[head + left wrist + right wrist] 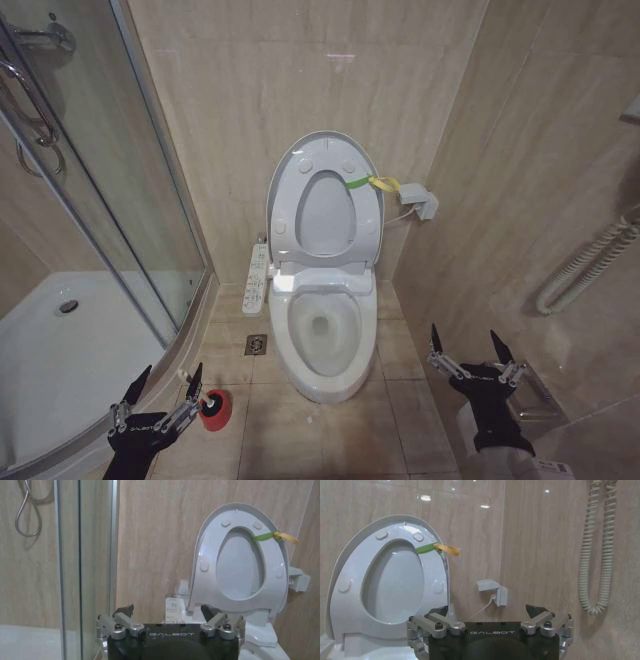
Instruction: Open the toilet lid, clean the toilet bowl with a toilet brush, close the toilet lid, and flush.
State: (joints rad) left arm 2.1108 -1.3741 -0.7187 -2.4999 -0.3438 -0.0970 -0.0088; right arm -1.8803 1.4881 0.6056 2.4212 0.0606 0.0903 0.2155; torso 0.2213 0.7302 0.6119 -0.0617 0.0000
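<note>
Standing upright against the back wall, the toilet lid [325, 205] leaves the toilet bowl [322, 340] uncovered. On the floor tiles left of the bowl, the toilet brush [190, 383] sits in its red holder [215, 408], just beside the released left claw [160, 385]. The right claw [468, 352] hovers, fingers spread, at the bowl's right.

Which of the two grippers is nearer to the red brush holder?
The left gripper: it hangs open right beside the red holder cup on the floor, while the right gripper is on the far side of the toilet bowl.
</note>
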